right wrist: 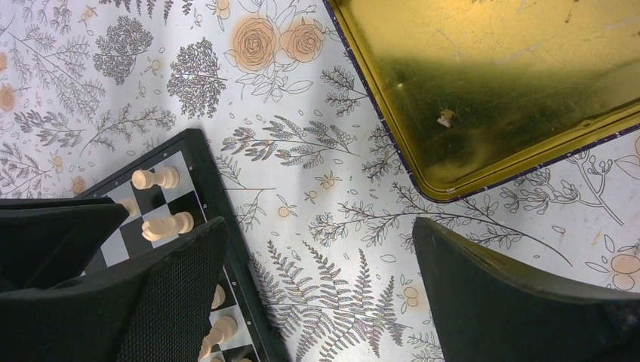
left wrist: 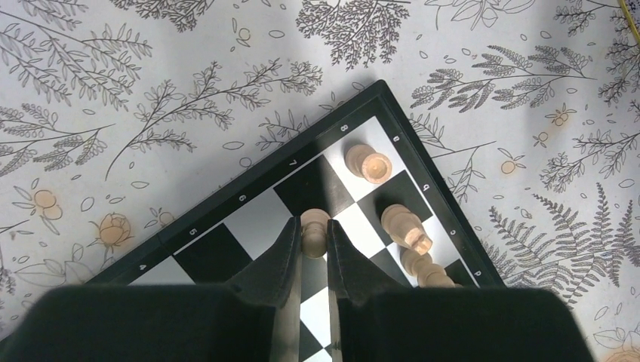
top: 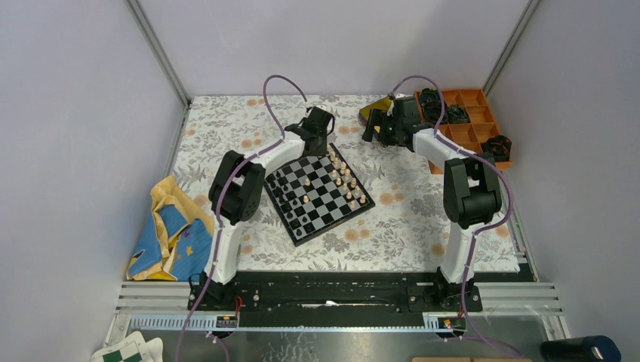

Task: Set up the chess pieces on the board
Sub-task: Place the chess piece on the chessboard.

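The black-and-grey board (top: 302,237) lies tilted in the middle of the table. Tan pieces (top: 349,181) stand along its right side, black pieces (top: 281,185) along its left side, and a tan piece (top: 306,197) stands mid-board. My left gripper (top: 323,139) is over the board's far corner. In the left wrist view it (left wrist: 313,234) is shut on a tan pawn (left wrist: 314,226), over the squares by the rim (left wrist: 226,200), next to other tan pieces (left wrist: 367,162). My right gripper (right wrist: 318,226) is open and empty over the cloth between the board's rim (right wrist: 215,196) and the tin.
A shiny gold tin (right wrist: 490,83) lies just beyond the right gripper. An orange compartment tray (top: 472,124) with bulky black objects stands at the back right. A yellow-and-blue cloth (top: 172,234) lies at the left edge. A green-and-white checkered item (top: 124,351) lies at the near left.
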